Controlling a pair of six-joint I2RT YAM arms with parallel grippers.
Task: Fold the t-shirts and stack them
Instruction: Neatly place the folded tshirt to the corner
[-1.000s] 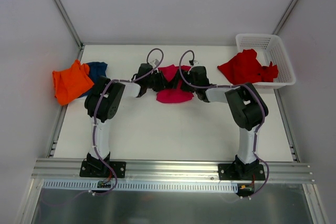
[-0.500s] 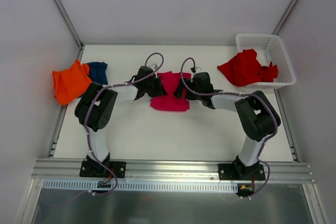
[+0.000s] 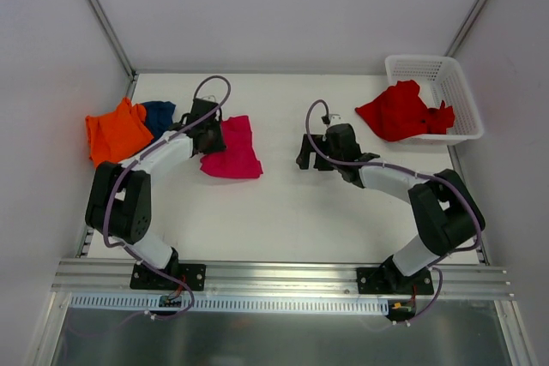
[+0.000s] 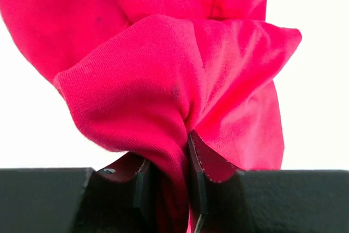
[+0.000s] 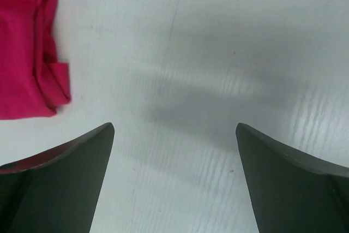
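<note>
Left gripper [image 3: 209, 135] is reaching over the far-left part of the table [image 3: 283, 212], jaws drawn close together and pinching a bunched fold of the magenta-pink t-shirt [image 3: 233, 152]. In the left wrist view the cloth is ballooning up out of the narrow slot between the two fingers [image 4: 218, 205] and spilling away in front of them. The rest of that shirt is lying in a loose, roughly folded lump on the table just to the right of the gripper. Cannot tell whether the fingertips are touching the surface. Right gripper [image 3: 306, 153] is hovering over bare tabletop right of centre, well apart from the pink shirt, jaws spread wide and holding nothing. Its wrist camera is showing both fingertips [image 5: 60, 184] framing white surface, with an edge of the pink shirt lying at the upper left of that view. Orange t-shirt [image 3: 116, 133] is sitting crumpled at the far left edge of the table. Navy blue t-shirt [image 3: 159, 114] is touching it on the right side, partly tucked behind it and near the left arm's wrist. Bright red t-shirt [image 3: 399, 111] is draping over the left rim of the white mesh basket [image 3: 446, 70] in the far right corner, part of it inside the basket and part hanging out toward the table.
</note>
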